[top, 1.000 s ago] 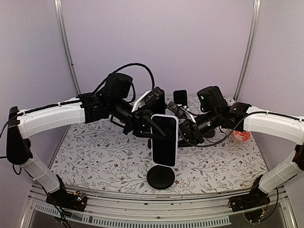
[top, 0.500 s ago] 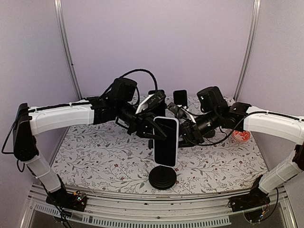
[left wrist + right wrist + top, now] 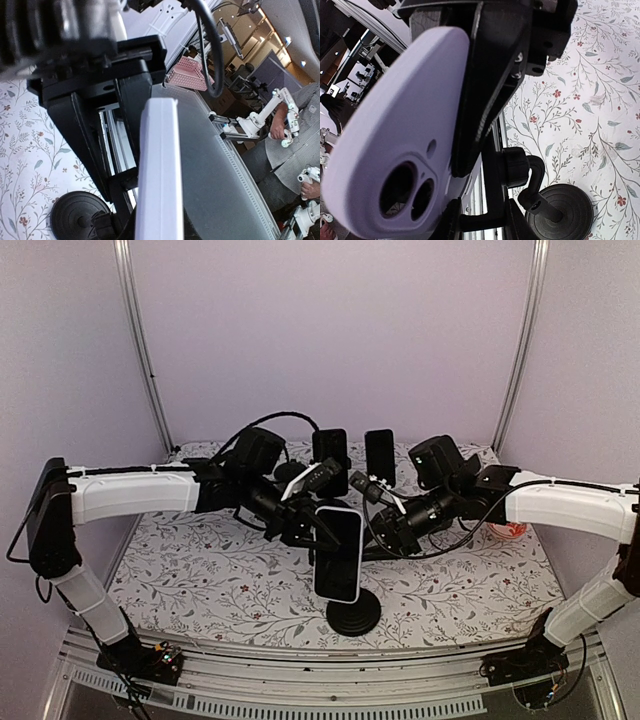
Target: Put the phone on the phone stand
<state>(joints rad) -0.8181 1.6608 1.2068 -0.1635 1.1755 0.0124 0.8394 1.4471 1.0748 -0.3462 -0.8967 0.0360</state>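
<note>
Two dark slabs [image 3: 330,448] stand behind; the phone [image 3: 338,553], clamped by the left pincer [image 3: 312,530] above the phone stand [image 3: 352,612], screens the right pincer [image 3: 388,530] (grip unreadable).

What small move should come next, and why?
Probably lower the phone slightly onto the phone stand before releasing: the left gripper grips it upright above the stand's round base, and no view shows it seated.

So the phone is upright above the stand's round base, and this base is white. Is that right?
Not quite. The top view shows the round base is black, not white. The phone is indeed upright above it.
</note>
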